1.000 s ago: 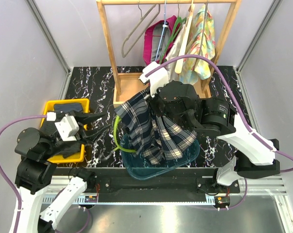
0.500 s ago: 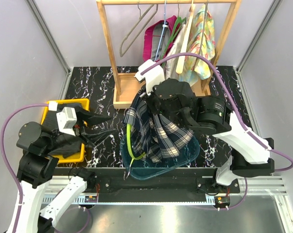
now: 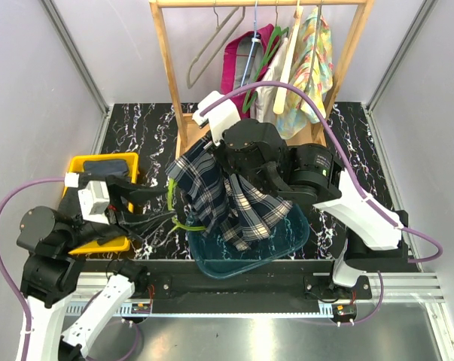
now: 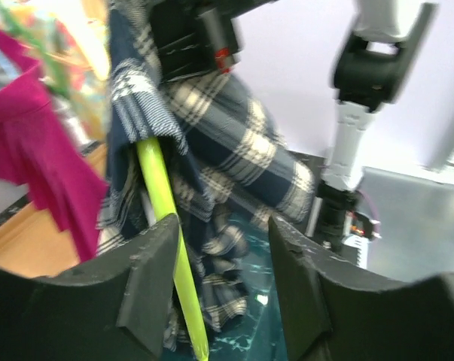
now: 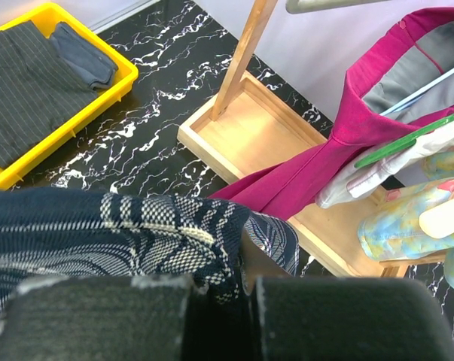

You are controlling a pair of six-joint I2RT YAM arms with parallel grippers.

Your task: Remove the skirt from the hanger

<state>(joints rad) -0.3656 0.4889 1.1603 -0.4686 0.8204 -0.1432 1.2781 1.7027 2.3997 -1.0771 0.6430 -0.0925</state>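
Marble table; right gripper pinches one plaid skirt, left gripper gapes near one green hanger.

Yellow bin at left holds folded dark clothes. Wooden rack at back carries pink garment and floral garment. Teal basket at front.

No text, label or number can be read anywhere.
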